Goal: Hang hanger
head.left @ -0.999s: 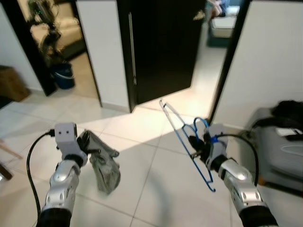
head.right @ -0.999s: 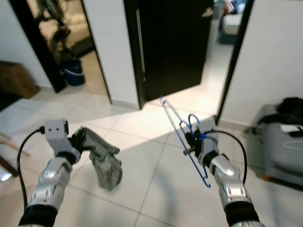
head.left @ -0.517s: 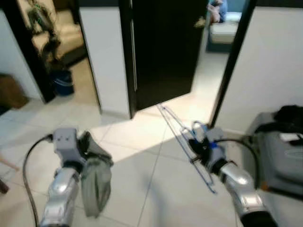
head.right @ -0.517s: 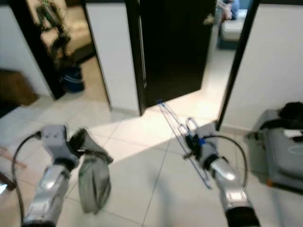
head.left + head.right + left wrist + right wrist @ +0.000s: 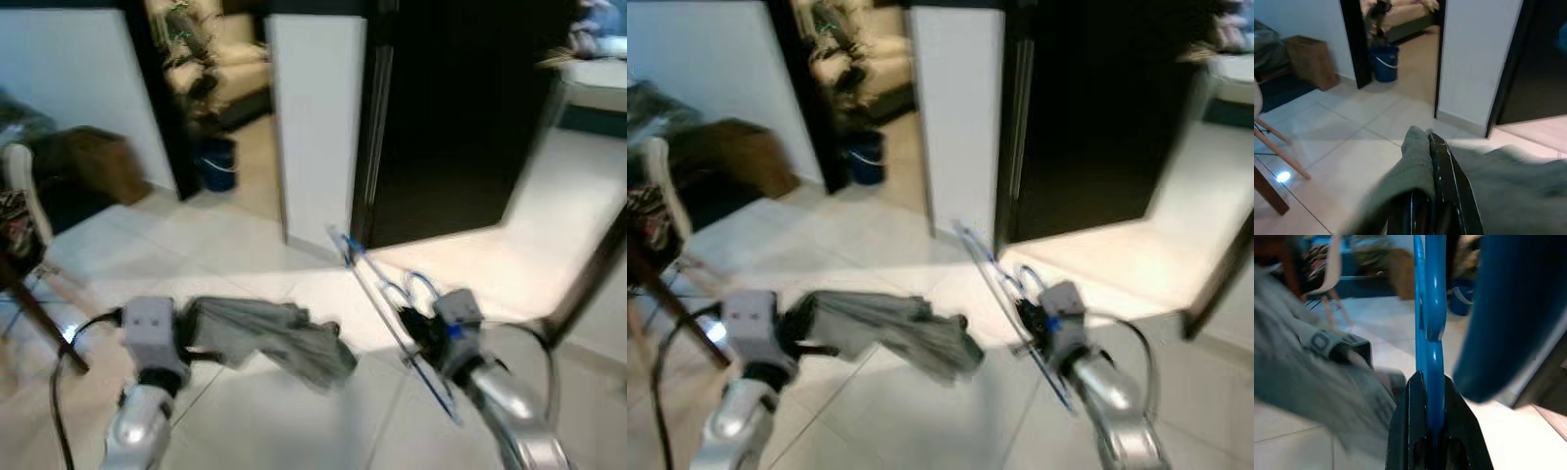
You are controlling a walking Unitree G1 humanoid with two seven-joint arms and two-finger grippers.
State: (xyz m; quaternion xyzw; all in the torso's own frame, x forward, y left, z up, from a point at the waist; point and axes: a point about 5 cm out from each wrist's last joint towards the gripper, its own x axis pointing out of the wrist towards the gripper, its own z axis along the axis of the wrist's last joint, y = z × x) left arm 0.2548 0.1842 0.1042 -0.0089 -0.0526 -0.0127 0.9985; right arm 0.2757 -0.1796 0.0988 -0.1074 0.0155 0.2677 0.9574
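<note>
At the far left a wooden chair (image 5: pixel 24 264) stands on the pale tiled floor (image 5: pixel 118 245), with a brown box (image 5: pixel 93 166) against the wall behind it and a blue bucket (image 5: pixel 216 164) in the open doorway beyond. The left gripper (image 5: pixel 1432 161) is held low over the tiles, its fingers clamped on a grey garment (image 5: pixel 274 333) that streams out toward the right (blurred with motion). Behind stands a white wall section (image 5: pixel 318 117) beside a dark door (image 5: pixel 460 108). To the right, the right gripper (image 5: pixel 1429 387) is raised, fingers pinched on the blue hanger (image 5: pixel 392 313), which slants in the air above the floor.
</note>
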